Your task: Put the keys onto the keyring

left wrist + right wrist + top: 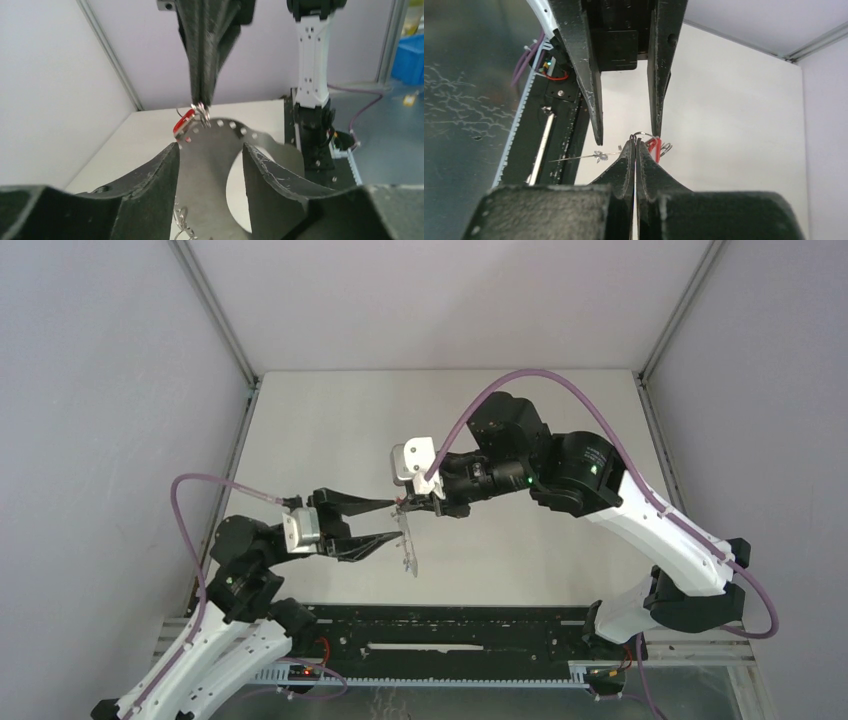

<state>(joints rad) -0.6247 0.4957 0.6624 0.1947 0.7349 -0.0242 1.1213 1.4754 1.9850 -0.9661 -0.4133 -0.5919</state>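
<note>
Above the middle of the table [330, 430], in mid-air, the right gripper [635, 143] is fully closed on a small wire loop [202, 111] that carries the red key [183, 123]. The keyring [220, 131] is a thin flat grey metal band w/ holes along its rim. It seems to hang just under the same pinch, but I cannot tell the exact link. The left gripper [210, 148] is half open, one finger on each side of the keyring, holding nothing. The blue key is barely visible.

Handling, as I judge:
- **Key + loop:** very light, tiny, prob. slippery, so pinch the plastic head, not the shank.
- **Keyring:** stiff but thin, swings easily; grip its flat faces near the rim.
</note>
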